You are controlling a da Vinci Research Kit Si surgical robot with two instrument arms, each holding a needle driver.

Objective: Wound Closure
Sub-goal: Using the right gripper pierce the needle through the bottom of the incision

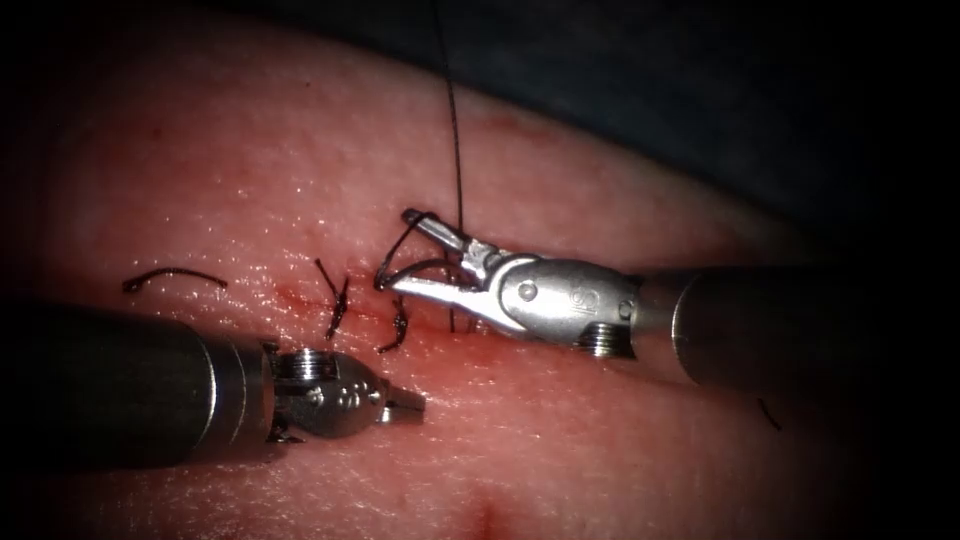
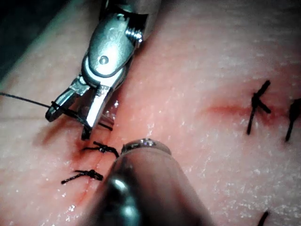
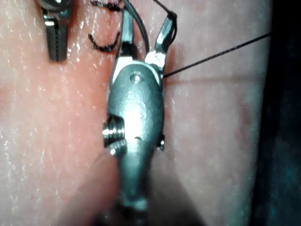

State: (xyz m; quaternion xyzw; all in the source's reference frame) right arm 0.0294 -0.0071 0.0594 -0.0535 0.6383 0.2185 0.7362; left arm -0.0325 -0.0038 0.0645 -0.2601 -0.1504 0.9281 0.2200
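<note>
Broadly, the tissue (image 1: 300, 180) spreads bare behind and below both tools. The right tool (image 1: 410, 252) hangs over the cut (image 1: 300, 297) with jaws spread, thread (image 1: 456, 130) looped round them and running up away from it; nothing is clenched. The left tool (image 1: 405, 406) lies just below the stitches (image 1: 337, 300), jaws shut on nothing. A cut end (image 1: 175, 277) lies apart, left. Needle: cannot tell.

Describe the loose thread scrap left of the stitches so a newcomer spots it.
On the tissue, look left of the cut, above the left tool's shaft. The thread scrap lies there flat and arched, apart from the knotted stitches, tied to nothing.
</note>
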